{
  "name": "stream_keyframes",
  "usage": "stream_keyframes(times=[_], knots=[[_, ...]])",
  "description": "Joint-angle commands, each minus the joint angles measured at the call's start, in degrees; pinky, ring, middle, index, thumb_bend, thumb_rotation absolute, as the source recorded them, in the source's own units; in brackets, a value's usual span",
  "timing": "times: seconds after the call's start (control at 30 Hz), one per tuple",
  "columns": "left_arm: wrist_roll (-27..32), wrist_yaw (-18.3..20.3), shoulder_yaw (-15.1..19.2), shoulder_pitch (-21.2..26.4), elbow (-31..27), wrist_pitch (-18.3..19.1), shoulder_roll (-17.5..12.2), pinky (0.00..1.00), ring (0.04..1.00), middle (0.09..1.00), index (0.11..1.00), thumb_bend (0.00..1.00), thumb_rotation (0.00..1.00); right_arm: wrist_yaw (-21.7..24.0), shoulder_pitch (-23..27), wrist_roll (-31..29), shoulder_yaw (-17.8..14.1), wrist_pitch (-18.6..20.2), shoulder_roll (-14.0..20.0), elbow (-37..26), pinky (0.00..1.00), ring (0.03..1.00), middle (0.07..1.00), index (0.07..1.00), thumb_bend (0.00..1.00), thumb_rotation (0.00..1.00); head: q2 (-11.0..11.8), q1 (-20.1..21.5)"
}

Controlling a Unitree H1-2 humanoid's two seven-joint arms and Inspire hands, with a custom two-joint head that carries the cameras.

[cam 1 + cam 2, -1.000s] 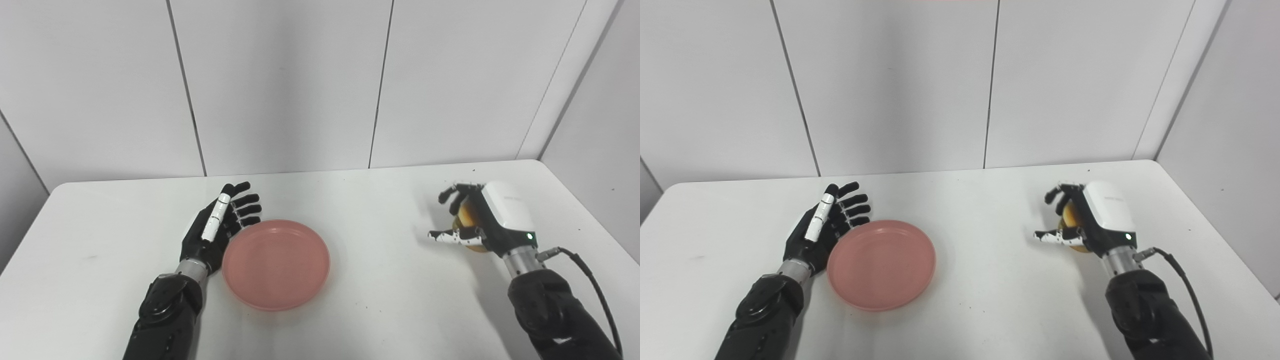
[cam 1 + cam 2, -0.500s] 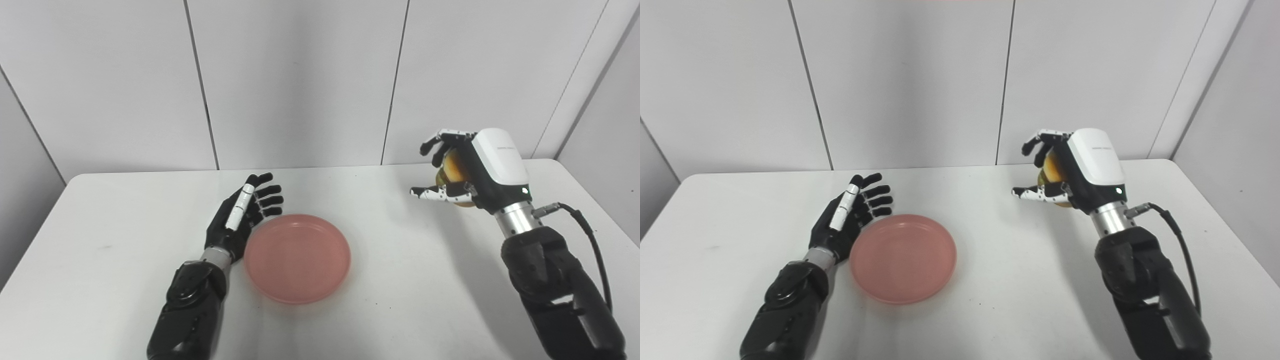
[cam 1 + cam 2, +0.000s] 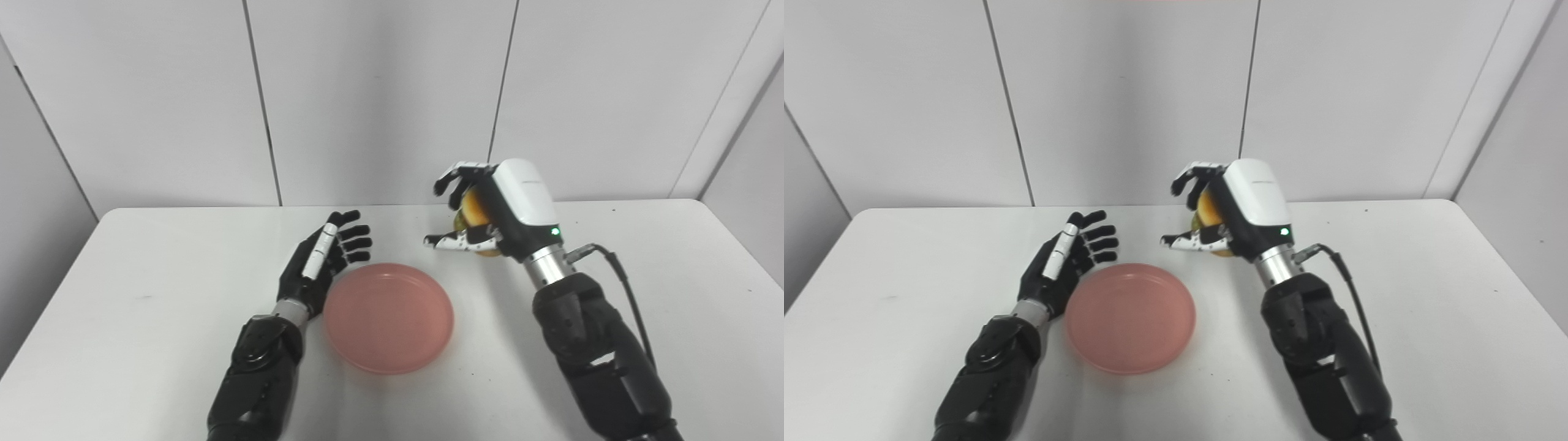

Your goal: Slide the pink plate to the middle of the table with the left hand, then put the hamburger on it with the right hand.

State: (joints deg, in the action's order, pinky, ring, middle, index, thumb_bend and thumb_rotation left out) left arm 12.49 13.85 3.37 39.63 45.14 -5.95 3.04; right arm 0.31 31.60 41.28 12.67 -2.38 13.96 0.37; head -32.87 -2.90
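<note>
Since the earlier frames, fingers (image 3: pixel 456 178) of the right hand (image 3: pixel 490 211), curled around the round yellow-brown hamburger (image 3: pixel 470 211), have carried it off the table's right side to a raised position just beyond the far right rim of the round pink plastic plate (image 3: pixel 389 316). Judgement: transport is nearly complete; lowering and release remain. Hamburger's orientation and long axis cannot be determined, being largely hidden in the grasp. Left hand (image 3: pixel 318 263) lies with fingers spread, holding nothing, against the plate's left rim on the white table (image 3: pixel 153 294).

white table (image 3: pixel 153 318), grey panel wall (image 3: pixel 380 92) behind
</note>
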Motion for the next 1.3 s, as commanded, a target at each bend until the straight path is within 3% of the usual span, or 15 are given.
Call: stream_keyframes(times=[0.0, 0.23, 0.47, 0.6, 0.7, 1.0, 1.23, 1.27], knots=[[-0.6, -0.5, -0.5, 0.6, 0.8, 0.8, 0.7, 0.65, 0.682, 0.694, 0.723, 0.77, 0.7, 0.0, 2.9, 0.3, 0.6, -0.1, -0.9, 0.0, 0.27, 0.334, 0.404, 0.481, 0.51, 0.16, 0.0, -0.3], [-1.8, -0.6, -1.3, 0.5, 0.8, 0.2, 0.4, 0.66, 0.712, 0.735, 0.78, 0.75, 0.74, -1.4, 2.8, 1.1, 4.2, -1.7, -4.5, 4.2, 0.27, 0.324, 0.389, 0.48, 0.51, 0.16, 0.0, -0.6], [-3.1, -2.1, -1.9, 0.4, 1.0, 1.1, 0.5, 0.67, 0.774, 0.832, 0.867, 0.74, 0.77, -2.0, 1.9, 0.8, 6.7, -2.6, -6.6, 7.5, 0.27, 0.331, 0.398, 0.482, 0.51, 0.16, -0.3, -1.1], [-2.8, -2.3, -1.4, 0.4, 1.1, -0.3, 0.3, 0.56, 0.656, 0.706, 0.742, 0.75, 0.74, -2.2, 0.9, 2.3, 8.6, -3.1, -6.3, 8.8, 0.26, 0.324, 0.398, 0.481, 0.51, 0.16, -0.5, -0.9], [-2.3, -1.9, -0.9, 0.6, 1.3, -0.7, 0.1, 0.53, 0.621, 0.679, 0.704, 0.74, 0.73, -2.3, 0.2, 2.9, 9.6, -3.1, -6.0, 9.2, 0.26, 0.324, 0.398, 0.481, 0.51, 0.16, -0.5, -0.7], [-1.6, -1.7, 0.1, 0.3, 0.6, 0.1, 0.2, 0.55, 0.614, 0.666, 0.708, 0.73, 0.7, -3.2, -1.3, 2.6, 10.6, -3.9, -5.6, 11.6, 0.25, 0.318, 0.401, 0.482, 0.51, 0.16, -0.8, -0.8], [-2.7, -1.7, -0.8, 0.2, 0.6, -0.3, -0.4, 0.58, 0.653, 0.705, 0.728, 0.72, 0.72, -5.0, -1.4, 2.4, 10.4, -5.9, -5.1, 13.3, 0.29, 0.37, 0.466, 0.49, 0.5, 0.18, -0.9, -0.6], [-2.8, -1.8, -0.9, 0.2, 0.7, -0.4, -0.4, 0.58, 0.663, 0.715, 0.727, 0.72, 0.73, -5.2, -1.4, 2.5, 10.3, -6.0, -5.0, 13.4, 0.31, 0.401, 0.491, 0.546, 0.58, 0.55, -0.9, -0.6]])
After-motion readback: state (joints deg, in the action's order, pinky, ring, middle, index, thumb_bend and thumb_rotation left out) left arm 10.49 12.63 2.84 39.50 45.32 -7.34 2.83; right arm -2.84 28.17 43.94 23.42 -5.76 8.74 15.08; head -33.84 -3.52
